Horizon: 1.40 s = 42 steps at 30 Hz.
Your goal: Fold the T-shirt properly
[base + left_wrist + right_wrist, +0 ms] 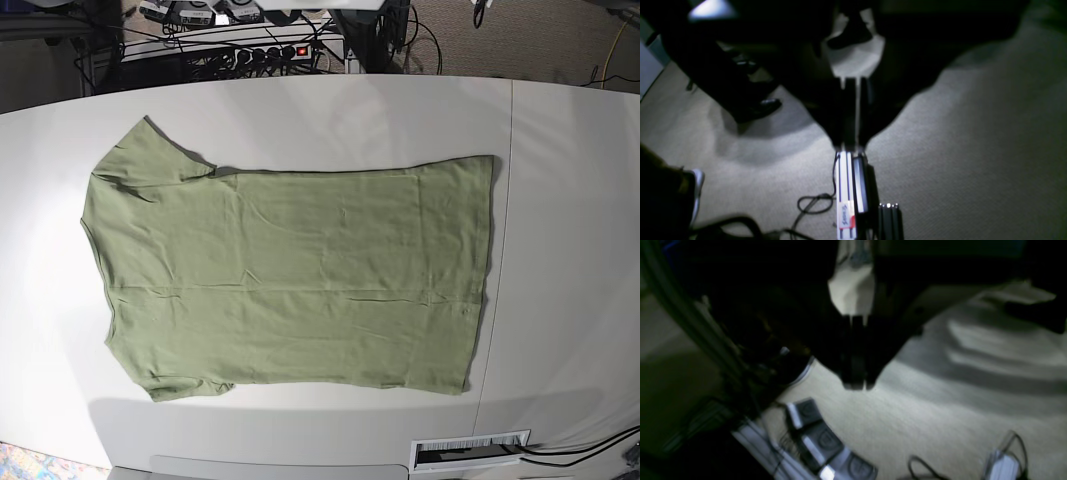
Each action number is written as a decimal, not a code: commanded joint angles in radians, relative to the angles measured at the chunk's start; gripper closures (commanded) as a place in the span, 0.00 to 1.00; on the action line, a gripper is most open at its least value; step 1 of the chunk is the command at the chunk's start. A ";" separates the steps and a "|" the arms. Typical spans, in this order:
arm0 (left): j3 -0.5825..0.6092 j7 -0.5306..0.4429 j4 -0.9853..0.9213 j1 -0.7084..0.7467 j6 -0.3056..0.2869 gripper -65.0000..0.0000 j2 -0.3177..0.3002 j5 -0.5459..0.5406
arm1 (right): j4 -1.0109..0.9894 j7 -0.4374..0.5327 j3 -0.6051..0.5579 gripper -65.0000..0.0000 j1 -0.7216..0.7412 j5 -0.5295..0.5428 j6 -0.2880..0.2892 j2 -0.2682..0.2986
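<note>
The olive-green T-shirt (pixel 290 270) lies spread flat on the white table (pixel 560 200) in the base view. Its neckline points left, its hem is at the right, and one short sleeve shows at the top left and one at the bottom left. Neither arm appears in the base view. In the left wrist view my left gripper (pixel 850 145) is shut with nothing in it, hanging over beige carpet. In the right wrist view my right gripper (pixel 856 383) is also shut and empty, over carpet. Neither wrist view shows the T-shirt.
A power strip (pixel 270 50) and cables lie beyond the table's far edge. A white slotted plate (pixel 470 450) sits at the near edge. On the floor are a power strip (pixel 846 193), a dark shoe (pixel 756 110) and foot pedals (pixel 826 440).
</note>
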 commanded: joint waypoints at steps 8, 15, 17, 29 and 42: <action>-0.002 -0.005 0.288 0.172 -0.015 1.00 -0.095 0.084 | 0.362 -0.064 0.063 1.00 -0.200 -0.040 0.003 0.157; -0.002 -0.006 0.519 0.278 0.019 1.00 -0.150 0.174 | 0.595 -0.106 0.229 1.00 -0.350 -0.120 0.002 0.207; -0.002 -0.005 0.587 0.306 0.019 1.00 -0.164 0.205 | 0.651 -0.111 0.275 1.00 -0.393 -0.156 0.002 0.207; -0.003 0.092 0.957 0.482 0.230 1.00 -0.177 0.479 | 0.923 -0.176 0.402 1.00 -0.544 -0.262 0.002 0.207; -0.003 0.248 1.183 0.515 0.309 1.00 -0.199 0.660 | 1.070 -0.255 0.404 1.00 -0.549 -0.380 0.000 0.210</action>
